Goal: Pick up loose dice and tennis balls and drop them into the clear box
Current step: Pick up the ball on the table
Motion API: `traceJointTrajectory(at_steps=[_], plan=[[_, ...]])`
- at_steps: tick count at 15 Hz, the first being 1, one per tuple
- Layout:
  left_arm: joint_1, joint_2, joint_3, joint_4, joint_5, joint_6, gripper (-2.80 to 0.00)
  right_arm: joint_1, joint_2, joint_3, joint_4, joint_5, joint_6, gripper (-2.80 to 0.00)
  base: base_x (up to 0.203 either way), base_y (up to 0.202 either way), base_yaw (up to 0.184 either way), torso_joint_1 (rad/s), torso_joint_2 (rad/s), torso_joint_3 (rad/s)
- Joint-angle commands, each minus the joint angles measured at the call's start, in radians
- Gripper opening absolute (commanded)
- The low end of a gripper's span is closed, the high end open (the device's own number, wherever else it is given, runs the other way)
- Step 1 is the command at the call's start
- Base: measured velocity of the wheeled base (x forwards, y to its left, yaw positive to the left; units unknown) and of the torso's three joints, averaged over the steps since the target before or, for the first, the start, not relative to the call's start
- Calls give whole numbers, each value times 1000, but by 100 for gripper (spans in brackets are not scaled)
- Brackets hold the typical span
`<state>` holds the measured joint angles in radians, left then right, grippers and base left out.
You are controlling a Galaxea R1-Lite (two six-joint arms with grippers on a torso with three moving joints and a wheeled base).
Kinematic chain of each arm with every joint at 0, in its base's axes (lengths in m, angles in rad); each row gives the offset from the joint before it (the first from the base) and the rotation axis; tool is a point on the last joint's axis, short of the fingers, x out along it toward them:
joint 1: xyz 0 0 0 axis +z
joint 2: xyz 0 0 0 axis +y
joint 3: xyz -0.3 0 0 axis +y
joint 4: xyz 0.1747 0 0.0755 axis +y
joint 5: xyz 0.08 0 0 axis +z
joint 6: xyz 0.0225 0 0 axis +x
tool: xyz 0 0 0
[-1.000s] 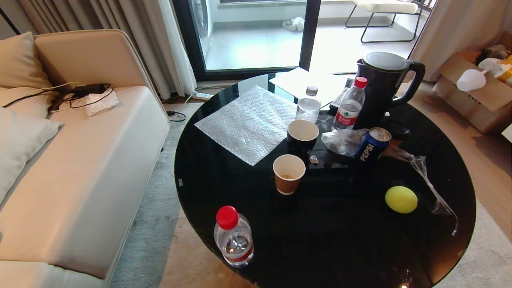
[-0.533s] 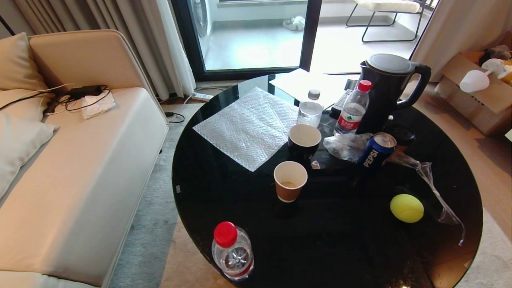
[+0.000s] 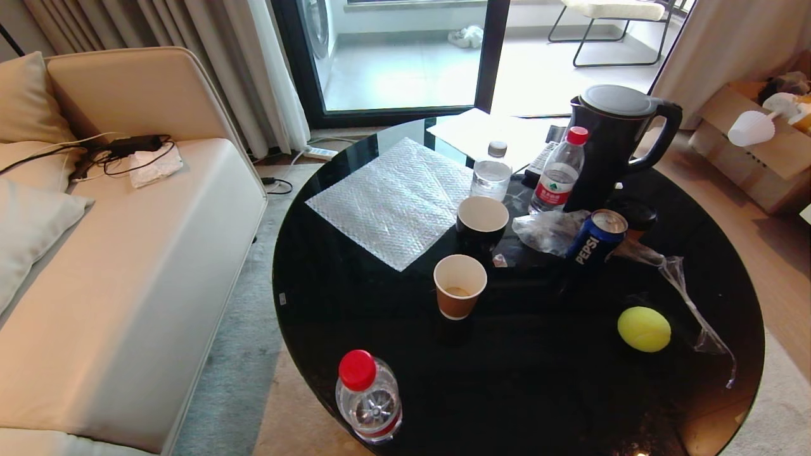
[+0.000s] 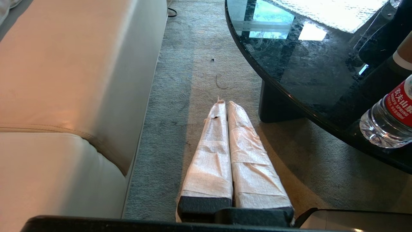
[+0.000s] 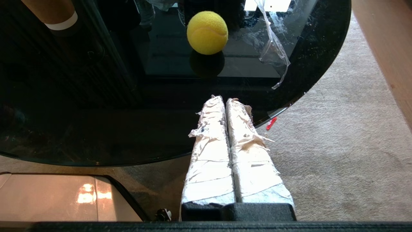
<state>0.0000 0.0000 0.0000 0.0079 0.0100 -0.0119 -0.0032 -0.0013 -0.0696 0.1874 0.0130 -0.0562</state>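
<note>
Awaiting collection: one fuzzy yellow-green tennis ball (image 3: 644,329), the only task item in view, resting loose on the round black glass-topped table (image 3: 355,304) near that table's right-hand edge, just beside a crumpled strip of clear plastic film (image 3: 687,297) and in front of the blue Pepsi can (image 3: 595,237). Condition of ball: whole, round, felted surface with a pale seam line, mirrored in the glossy top directly beneath it. Dice: none visible. Clear box: not visible in any view, so its place relative to the table cannot be told. Progress, as judged: nothing appears collected yet; the ball is untouched, and the reach, grasp and drop all remain. Right gripper (image 5: 224,100): tape-wrapped fingers pressed together, empty, hanging over the table's near edge, pointed towards the ball but well apart from it. Left gripper (image 4: 224,104): wrapped fingers likewise pressed together, empty, over the grey carpet (image 4: 180,96) between the table's left edge and the beige leather sofa (image 4: 74,64).
</note>
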Motion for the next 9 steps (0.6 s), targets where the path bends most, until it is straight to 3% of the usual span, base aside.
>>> traceJointTrajectory(at_steps=[1, 5, 9], plan=[[0, 0, 2, 0, 1, 1, -280, 0, 0, -1, 1, 1, -2, -280, 0, 0, 0, 0, 0, 0], [0, 0, 2, 0, 1, 1, -280, 0, 0, -1, 1, 1, -2, -280, 0, 0, 0, 1, 1, -7], [0, 0, 2, 0, 1, 0, -280, 0, 0, -1, 1, 1, -2, -280, 0, 0, 0, 1, -1, -175]])
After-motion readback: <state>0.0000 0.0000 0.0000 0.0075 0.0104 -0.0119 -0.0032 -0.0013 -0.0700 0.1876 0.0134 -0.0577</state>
